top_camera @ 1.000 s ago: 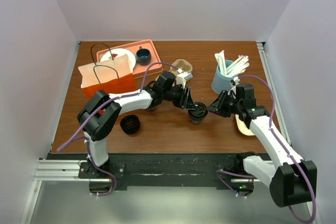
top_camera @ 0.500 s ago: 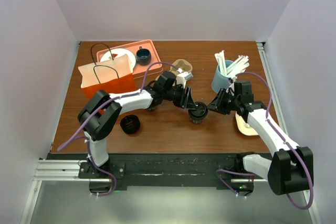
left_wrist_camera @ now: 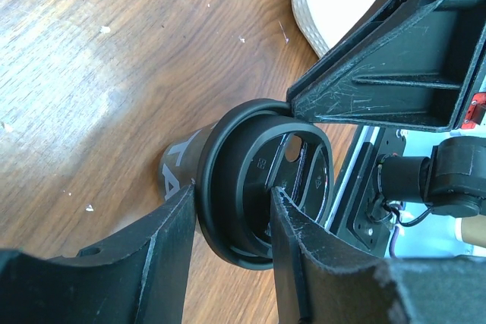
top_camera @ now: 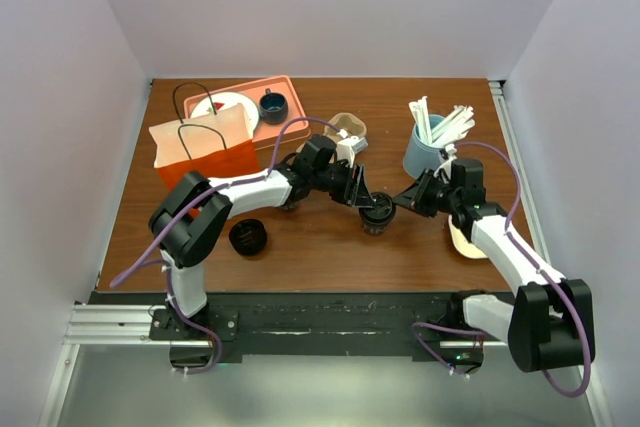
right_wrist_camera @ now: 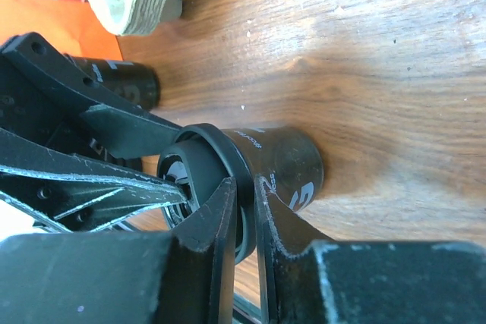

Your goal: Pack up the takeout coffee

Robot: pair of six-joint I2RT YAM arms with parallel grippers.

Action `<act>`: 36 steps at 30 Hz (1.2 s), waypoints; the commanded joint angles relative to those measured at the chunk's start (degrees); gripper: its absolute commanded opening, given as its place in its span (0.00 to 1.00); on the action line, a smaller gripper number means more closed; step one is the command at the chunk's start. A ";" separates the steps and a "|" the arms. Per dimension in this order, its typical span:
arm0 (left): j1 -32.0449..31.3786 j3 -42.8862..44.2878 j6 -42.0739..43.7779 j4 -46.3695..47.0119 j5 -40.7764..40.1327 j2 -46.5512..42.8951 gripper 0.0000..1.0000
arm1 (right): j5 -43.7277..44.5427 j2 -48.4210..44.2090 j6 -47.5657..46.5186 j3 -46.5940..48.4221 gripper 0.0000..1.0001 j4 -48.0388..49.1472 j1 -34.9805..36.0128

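The takeout coffee (top_camera: pixel 377 214), a dark paper cup with a black sip lid, stands upright at mid-table. Both grippers meet at its top. My left gripper (top_camera: pixel 365 202) comes from the left; in the left wrist view (left_wrist_camera: pixel 231 202) its fingers are shut across the lid (left_wrist_camera: pixel 262 187), one against the outer rim, one on the lid's top. My right gripper (top_camera: pixel 397 204) comes from the right; in the right wrist view (right_wrist_camera: pixel 244 187) its two fingers pinch the lid's rim (right_wrist_camera: pixel 228 153) just above the cup wall (right_wrist_camera: pixel 292 165).
An orange paper bag (top_camera: pixel 200 152) stands open at the left, with a salmon tray (top_camera: pixel 290 89) behind it. A black lid-like piece (top_camera: pixel 247 237) lies near the front left. A cardboard cup holder (top_camera: pixel 346 127) and a blue cup of stirrers (top_camera: pixel 425 147) stand behind.
The right arm's wrist and elbow have shifted slightly left and back. The cup and both grippers have stayed almost in place, edging a little away from the front.
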 commanded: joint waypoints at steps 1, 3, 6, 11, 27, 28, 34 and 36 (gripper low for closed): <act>-1.27 -7.35 6.08 -20.02 -13.07 9.86 0.39 | 7.13 1.86 1.31 -6.53 0.14 -10.83 1.32; -1.27 -7.61 5.81 -19.85 -13.52 9.86 0.39 | 8.81 0.72 1.83 -7.14 0.14 -12.51 1.32; -1.27 -7.88 5.46 -19.58 -13.95 9.95 0.39 | 10.39 -0.25 2.71 -8.55 0.13 -13.40 1.32; -1.27 -7.88 5.02 -19.23 -14.57 10.30 0.38 | 11.63 0.27 4.29 -10.14 0.13 -13.58 1.32; -1.18 -2.53 14.86 -22.04 -11.67 11.97 0.38 | 7.85 -1.50 -10.98 15.96 0.30 -23.14 0.53; -1.18 -1.99 15.30 -22.83 -11.76 12.14 0.38 | 7.67 -0.79 -11.87 17.18 0.29 -23.59 0.27; -1.01 -0.06 16.97 -23.71 -11.93 13.55 0.38 | -0.84 4.57 -16.18 18.07 0.32 -23.06 -3.86; -1.01 0.30 17.59 -23.80 -11.93 13.99 0.38 | -5.76 6.50 -18.19 18.25 0.33 -23.16 -5.09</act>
